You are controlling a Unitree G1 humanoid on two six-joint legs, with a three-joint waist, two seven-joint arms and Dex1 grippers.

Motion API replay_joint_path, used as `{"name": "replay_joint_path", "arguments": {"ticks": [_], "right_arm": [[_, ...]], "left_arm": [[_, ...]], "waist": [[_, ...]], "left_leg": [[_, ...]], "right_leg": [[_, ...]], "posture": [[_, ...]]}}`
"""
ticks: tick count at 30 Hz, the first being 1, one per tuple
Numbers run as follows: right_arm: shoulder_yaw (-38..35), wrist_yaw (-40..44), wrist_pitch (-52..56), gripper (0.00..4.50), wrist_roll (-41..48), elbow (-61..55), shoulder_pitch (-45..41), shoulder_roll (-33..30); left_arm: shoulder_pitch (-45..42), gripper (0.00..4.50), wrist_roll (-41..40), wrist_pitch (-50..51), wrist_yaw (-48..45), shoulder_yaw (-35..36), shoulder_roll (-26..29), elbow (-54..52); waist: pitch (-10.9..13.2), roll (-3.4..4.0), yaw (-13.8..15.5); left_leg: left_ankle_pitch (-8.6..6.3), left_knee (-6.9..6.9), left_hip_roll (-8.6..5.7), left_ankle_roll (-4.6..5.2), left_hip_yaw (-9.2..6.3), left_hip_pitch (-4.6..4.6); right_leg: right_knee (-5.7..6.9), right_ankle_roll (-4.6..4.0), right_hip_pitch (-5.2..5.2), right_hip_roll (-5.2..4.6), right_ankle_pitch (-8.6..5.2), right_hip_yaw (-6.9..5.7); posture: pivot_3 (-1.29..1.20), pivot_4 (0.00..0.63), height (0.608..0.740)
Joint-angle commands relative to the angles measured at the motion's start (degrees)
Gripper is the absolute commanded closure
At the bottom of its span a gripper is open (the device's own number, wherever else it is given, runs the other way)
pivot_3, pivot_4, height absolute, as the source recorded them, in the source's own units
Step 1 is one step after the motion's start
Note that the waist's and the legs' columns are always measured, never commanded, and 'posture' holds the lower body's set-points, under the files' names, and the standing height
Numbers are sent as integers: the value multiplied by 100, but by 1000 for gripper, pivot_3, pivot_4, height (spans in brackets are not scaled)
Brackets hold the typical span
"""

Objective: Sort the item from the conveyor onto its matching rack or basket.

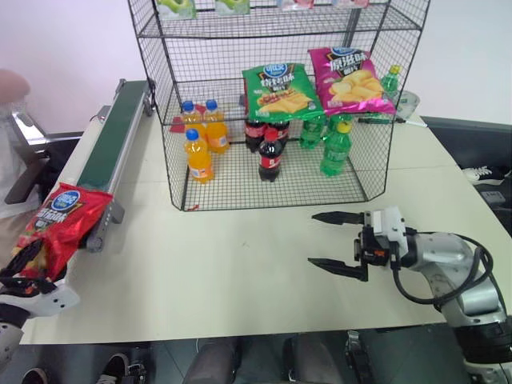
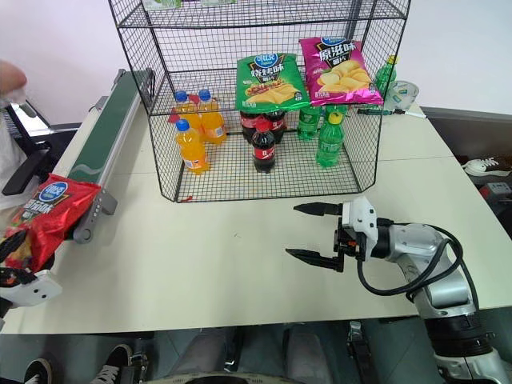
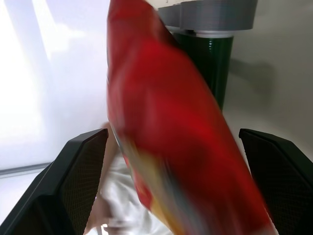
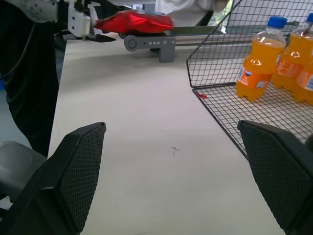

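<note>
**Two claws apart, red crisp bag sitting at the left one**

One red crisp bag [image 1: 58, 226] is lying at the near end of the conveyor [image 1: 112, 144], on the robot's left side of the pale table [image 1: 240, 264]. Its blue oval logo is facing up and its lower end is hanging past the belt's end, down toward the left gripper [image 1: 20, 282]. That claw is waiting at the table's near left corner, and the bag's lower edge is overlapping its black fingers [image 3: 73, 181]. From the left wrist, the fingers are standing wide apart with the bag running between them, filling much of the gap; whether either finger is pressing on the bag cannot be told.

Well apart from the bag, on the robot's right, the right gripper [image 1: 340, 242] is hovering over the bare tabletop, pointing toward the left. Its two fingers are spread open and are holding nothing.

Beyond both claws, the black wire-mesh rack [image 1: 272, 104] is standing on the table just beside the conveyor. On its lowest tier, orange soda bottles [image 1: 200, 136] are standing at the left, cola bottles [image 1: 268, 148] in the middle, and green soda bottles [image 1: 332, 144] at the right. On the tier above, a green crisp bag [image 1: 278, 90] and a magenta crisp bag [image 1: 350, 79] are lying side by side.
</note>
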Motion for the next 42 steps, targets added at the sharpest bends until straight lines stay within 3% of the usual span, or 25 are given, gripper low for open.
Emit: {"name": "replay_joint_path", "arguments": {"ticks": [1, 2, 5, 12, 29, 42], "right_arm": [[-128, -4, -97, 0, -16, -45, -38, -32], [-128, -9, -103, 0, -22, -39, -33, -30], [-161, -25, -139, 0, -41, 25, -45, -30], [-222, 17, -220, 0, -138, 231, -81, -45], [-109, -6, -231, 0, -151, 239, -116, 58], [-191, -9, -316, 0, -191, 488, -210, 74]], "left_arm": [[17, 14, -191, -32, 74, 157, 122, -63], [6, 14, -323, -126, -75, 156, 114, -28], [109, 795, -512, -297, -172, 191, 98, -60], [284, 4364, -357, -151, 192, 190, 144, -142], [429, 4438, -494, 305, -175, 708, 5, -1431], [887, 4438, -625, 547, -1319, 1888, -366, -4126]], "waist": [[0, 0, 0], [0, 0, 0], [0, 0, -4], [0, -1, 2], [0, -3, -12], [1, -5, -12]], "left_leg": [[0, 0, 0, 0, 0, 0], [0, 0, 0, 0, 0, 0], [0, 0, 0, 0, 1, 0], [0, 0, 1, 0, 4, 0], [0, -2, 1, 0, 6, 0], [0, -1, 4, 0, 9, -2]], "right_leg": [[0, 0, 0, 0, 0, 0], [0, 0, -1, 0, 0, 0], [0, 0, -1, 0, 0, 1], [0, 0, -2, 0, 0, 4], [0, 0, -3, 1, 0, 6], [-2, -1, -3, 1, -1, 11]], "posture": [[0, 150, 740], [0, 150, 740], [0, 150, 740], [0, 150, 740], [0, 150, 740], [0, 150, 740]]}}
